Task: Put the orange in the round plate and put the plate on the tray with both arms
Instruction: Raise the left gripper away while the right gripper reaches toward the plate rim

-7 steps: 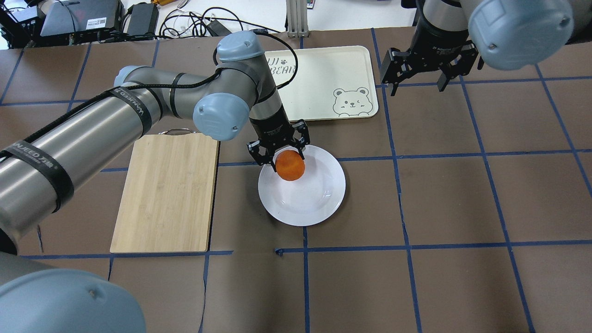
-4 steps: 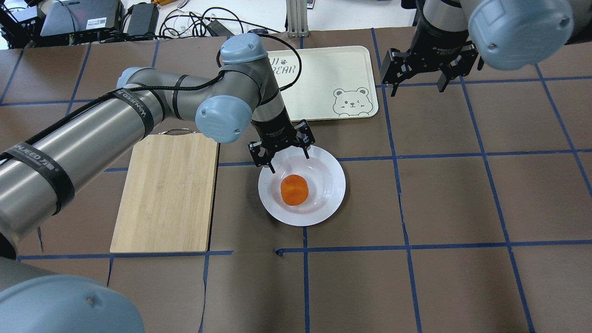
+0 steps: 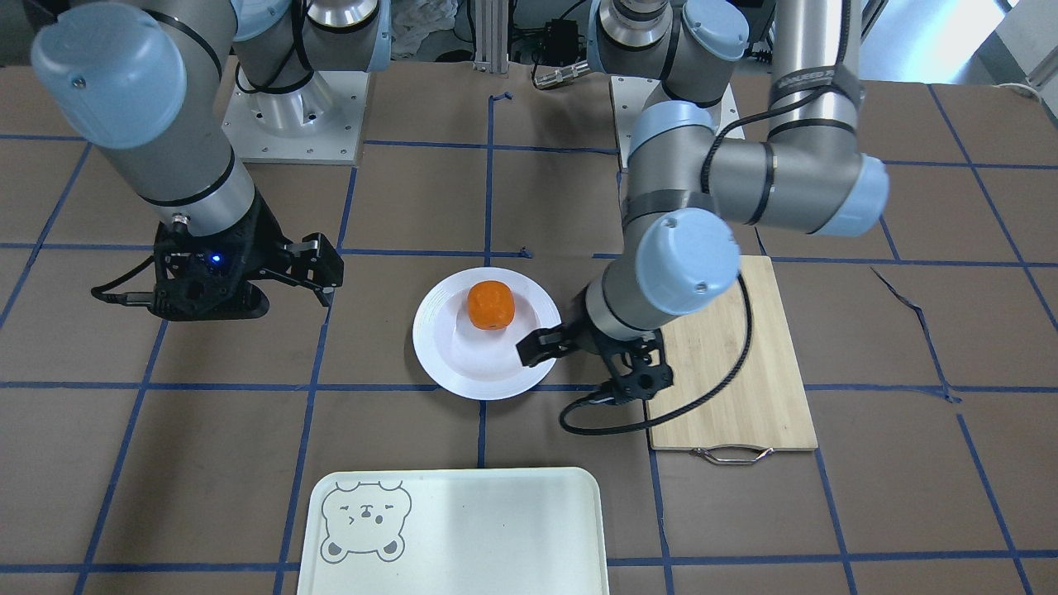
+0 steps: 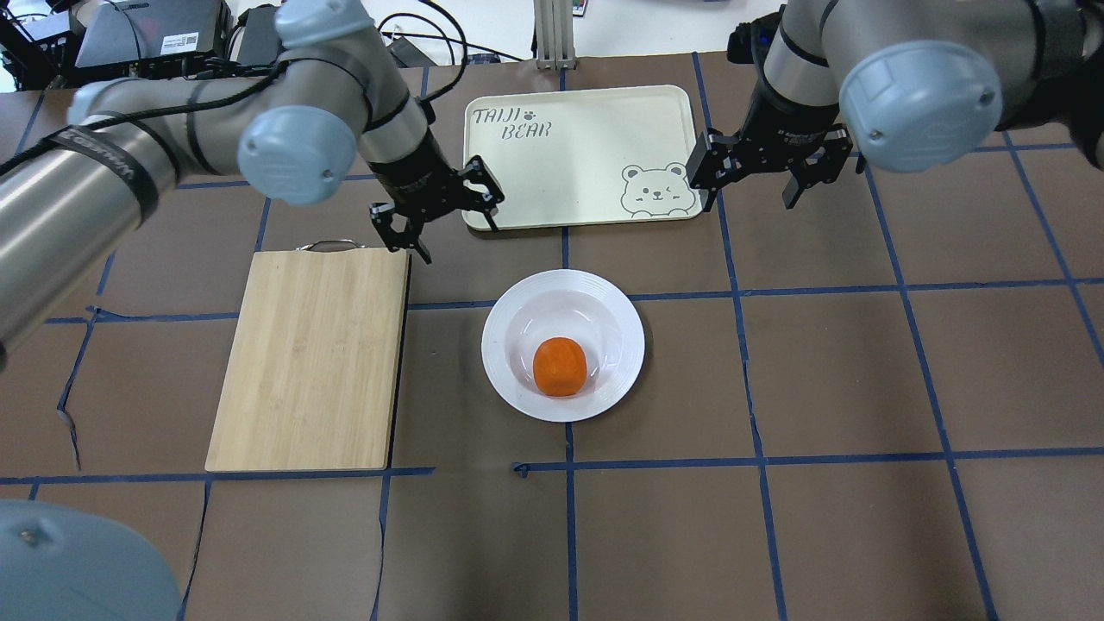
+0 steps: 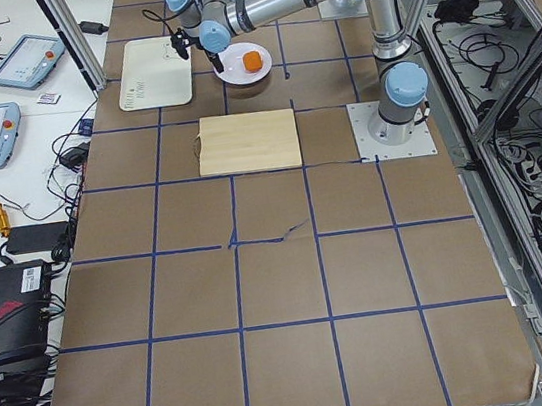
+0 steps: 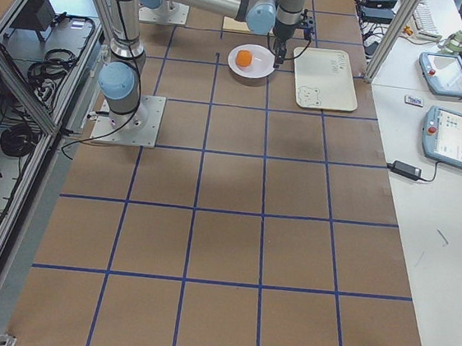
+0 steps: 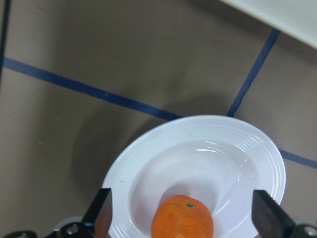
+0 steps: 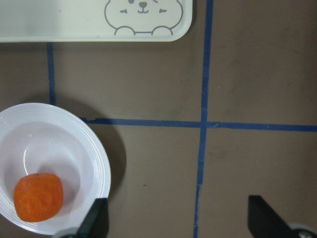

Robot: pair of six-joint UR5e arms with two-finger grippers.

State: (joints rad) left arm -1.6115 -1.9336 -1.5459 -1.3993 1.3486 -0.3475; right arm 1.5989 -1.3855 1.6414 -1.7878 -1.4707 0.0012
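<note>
In the shallow well of the round plate (image 4: 623, 345), toward its near side, the orange (image 4: 561, 366), lying free with no finger on it. Under the plate, the brown table (image 4: 862, 371) with its blue tape grid, a tape crossing just at the plate's near edge. Beyond the plate on the far side, apart from it by a strip of bare table, the tray (image 4: 586, 164), flat, with the bear face in its near right corner and nothing on it. Left of the plate and not touching it, a bamboo cutting board (image 4: 310, 362) with its metal handle at the far end. Above the table, off the plate's far left side, the left gripper (image 4: 459, 235), raised and released, fingers spread wide, nothing between them; in its wrist view, both fingertips at the lower corners with the plate and the orange framed between them below. At the tray's near right corner, beside the bear face, the right gripper (image 4: 749, 203), also raised, also released and empty, fingers well apart; in its wrist view, bare table and a tape crossing under the fingers, the plate off to the left and the tray's bear corner along the far edge. No contact between either gripper and the plate, the orange or the tray.
</note>
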